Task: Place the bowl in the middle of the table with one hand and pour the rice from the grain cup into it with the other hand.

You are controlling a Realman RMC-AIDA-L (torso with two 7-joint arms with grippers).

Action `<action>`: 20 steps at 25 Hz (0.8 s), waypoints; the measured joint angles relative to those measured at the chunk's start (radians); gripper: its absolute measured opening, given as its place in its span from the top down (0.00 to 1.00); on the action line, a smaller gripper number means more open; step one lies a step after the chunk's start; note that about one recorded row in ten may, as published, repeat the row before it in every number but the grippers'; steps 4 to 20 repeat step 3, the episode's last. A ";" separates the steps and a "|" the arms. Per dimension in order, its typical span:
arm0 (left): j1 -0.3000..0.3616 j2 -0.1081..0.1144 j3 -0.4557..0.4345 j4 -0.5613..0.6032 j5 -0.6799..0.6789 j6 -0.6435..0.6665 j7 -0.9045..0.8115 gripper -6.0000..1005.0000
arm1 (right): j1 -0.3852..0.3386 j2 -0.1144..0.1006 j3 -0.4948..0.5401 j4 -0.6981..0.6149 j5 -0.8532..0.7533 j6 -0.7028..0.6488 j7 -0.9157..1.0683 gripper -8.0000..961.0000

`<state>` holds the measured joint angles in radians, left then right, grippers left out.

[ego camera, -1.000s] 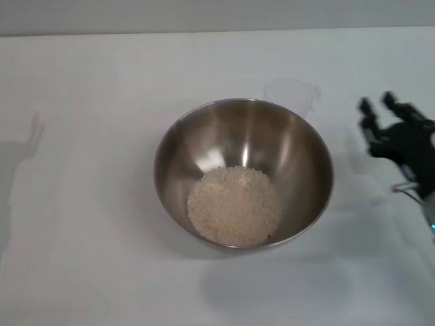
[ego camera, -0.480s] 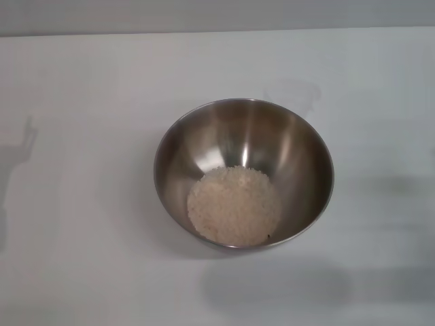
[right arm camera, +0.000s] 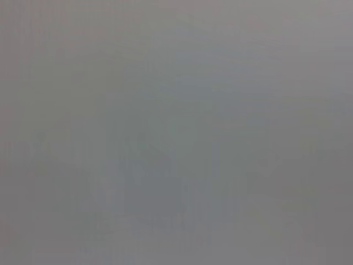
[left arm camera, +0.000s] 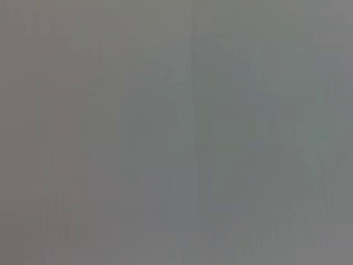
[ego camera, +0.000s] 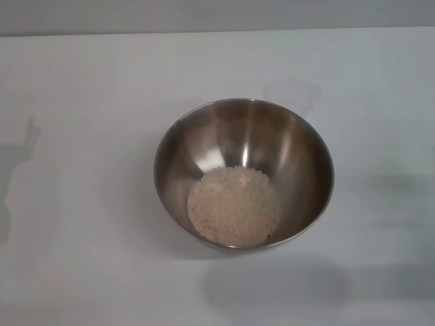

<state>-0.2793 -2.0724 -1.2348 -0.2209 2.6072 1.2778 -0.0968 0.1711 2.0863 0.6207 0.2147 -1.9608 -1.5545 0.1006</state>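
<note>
The stainless-steel bowl [ego camera: 243, 173] stands near the middle of the white table [ego camera: 88, 136] in the head view. A round heap of off-white rice [ego camera: 234, 206] lies in its bottom. The translucent grain cup [ego camera: 293, 95] stands just behind the bowl on its far right side, faint against the table; I cannot tell what is in it. Neither gripper shows in any view. Only a thin arm shadow falls on the table at the far left. Both wrist views show a plain grey surface and nothing else.
The table's far edge runs along the top of the head view, with a grey wall behind it. Soft shadows lie on the table in front of the bowl and to its right.
One second ago my right gripper was at the right edge of the head view, beside the bowl. It has since left the view. The bowl, rice and cup have not moved.
</note>
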 joint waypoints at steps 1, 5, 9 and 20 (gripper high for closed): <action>0.000 -0.001 0.000 0.000 0.000 -0.001 0.020 0.20 | 0.000 0.000 0.002 0.000 0.000 0.000 0.000 0.12; 0.005 -0.004 0.000 -0.007 0.000 0.001 0.064 0.20 | 0.000 0.000 0.006 0.000 0.000 -0.001 0.000 0.12; 0.005 -0.004 0.000 -0.007 0.000 0.001 0.064 0.20 | 0.000 0.000 0.006 0.000 0.000 -0.001 0.000 0.12; 0.005 -0.004 0.000 -0.007 0.000 0.001 0.064 0.20 | 0.000 0.000 0.006 0.000 0.000 -0.001 0.000 0.12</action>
